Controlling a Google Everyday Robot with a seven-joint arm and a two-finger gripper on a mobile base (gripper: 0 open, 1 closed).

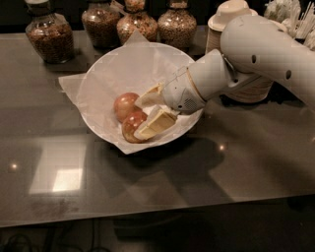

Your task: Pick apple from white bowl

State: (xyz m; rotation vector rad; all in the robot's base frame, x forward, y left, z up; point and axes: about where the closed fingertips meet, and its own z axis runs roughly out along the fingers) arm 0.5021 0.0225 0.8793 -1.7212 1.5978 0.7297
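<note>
The white bowl (103, 74), lined with crinkled white paper, stands on the dark table at centre left. Two apples lie in it. The deeper red apple (131, 125) is nearest the front, and a paler pinkish one (124, 104) touches it just behind. My gripper (141, 117) reaches into the bowl from the right on the white arm (266, 49). It is open, with its cream fingers (156, 124) either side of the red apple. The lower finger lies over the apple's right side and hides part of it.
Several glass jars of grains (48, 37) stand along the back edge behind the bowl. A stack of beige paper bowls (231, 15) sits at the back right, partly behind the arm, with a holder of white utensils (290, 12) beside it. The table's front edge (147, 216) is near.
</note>
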